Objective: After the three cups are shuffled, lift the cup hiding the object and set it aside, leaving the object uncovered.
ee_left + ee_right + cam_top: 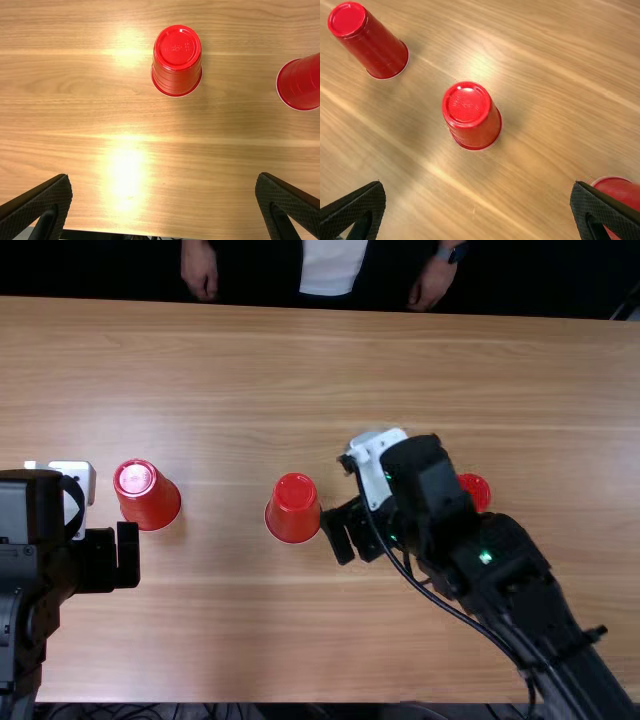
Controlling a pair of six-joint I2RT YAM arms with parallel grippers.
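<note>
Three red cups stand upside down in a row on the wooden table. The left cup (147,495) (176,60) (367,40) stands just ahead of my left gripper (125,555) (160,212), which is open and holds nothing. Beside the middle cup (294,507) (300,82) (470,115), on its right and a short gap away, my right gripper (345,528) (480,212) hangs open and empty. The right cup (474,490) (619,192) is mostly covered by the right arm. No hidden object is visible.
Bare wood of the table (320,370) stretches beyond the cups to the far edge. The right arm's body (480,560) slants across the near right part of the table.
</note>
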